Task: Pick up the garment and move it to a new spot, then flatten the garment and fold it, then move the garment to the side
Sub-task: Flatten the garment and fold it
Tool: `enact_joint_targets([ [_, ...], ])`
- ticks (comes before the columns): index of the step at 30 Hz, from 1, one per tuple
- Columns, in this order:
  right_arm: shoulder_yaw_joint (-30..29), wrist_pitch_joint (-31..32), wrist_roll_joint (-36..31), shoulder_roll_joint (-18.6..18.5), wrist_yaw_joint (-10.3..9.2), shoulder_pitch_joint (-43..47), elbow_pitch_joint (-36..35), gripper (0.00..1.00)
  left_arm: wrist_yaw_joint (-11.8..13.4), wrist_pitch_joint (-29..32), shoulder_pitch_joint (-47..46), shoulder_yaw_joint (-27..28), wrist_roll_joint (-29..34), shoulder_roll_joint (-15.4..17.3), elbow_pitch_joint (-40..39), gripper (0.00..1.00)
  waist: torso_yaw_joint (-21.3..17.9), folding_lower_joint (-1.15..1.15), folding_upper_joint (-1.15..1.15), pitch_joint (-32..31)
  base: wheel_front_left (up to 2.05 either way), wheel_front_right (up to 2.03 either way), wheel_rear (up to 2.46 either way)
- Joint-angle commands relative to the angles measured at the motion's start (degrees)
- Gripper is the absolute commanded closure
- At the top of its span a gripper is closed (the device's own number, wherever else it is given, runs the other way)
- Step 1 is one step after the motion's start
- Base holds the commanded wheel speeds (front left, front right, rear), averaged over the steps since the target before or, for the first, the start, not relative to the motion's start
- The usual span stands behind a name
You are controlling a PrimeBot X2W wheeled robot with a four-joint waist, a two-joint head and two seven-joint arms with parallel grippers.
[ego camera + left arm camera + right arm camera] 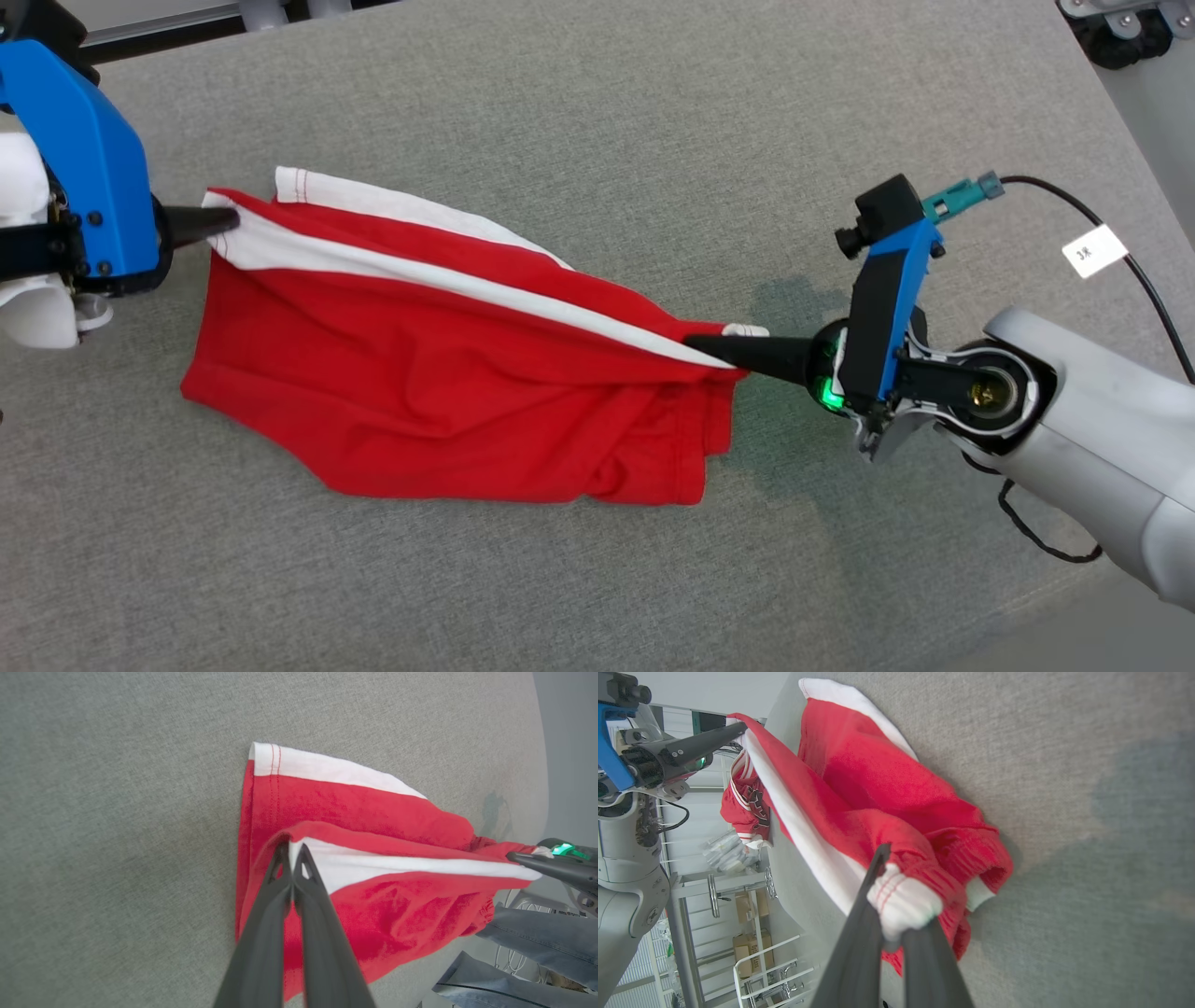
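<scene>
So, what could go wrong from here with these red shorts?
The left pincer nips only the hem's edge of the red shorts, and the right pincer just a corner of the waistband; the taut stretch could pull either free. The lower cloth lies bunched on the grey table, so creases may get folded in.

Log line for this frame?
left gripper: shut on red shorts | right gripper: shut on red shorts | state: stretched between, sagging onto table
</scene>
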Motion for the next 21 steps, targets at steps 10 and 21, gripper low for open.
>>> enact_joint_targets([
  [10,0.8,-3.5,1.5,0.9,0.03,-0.8,2.7,0.0,-4.1,-6.6,0.1,1.4,0.7,-4.3,9.1,0.0,-1.0,-0.01,-0.01,-1.3,0.0,0.0,0.0],
  [21,-2.8,-18.1,-2.0,-5.9,0.03,5.8,-6.2,0.0,-9.6,-13.7,3.4,-2.1,7.4,-3.9,11.0,0.0,0.0,-0.01,-0.01,-5.2,0.0,0.0,0.0],
])
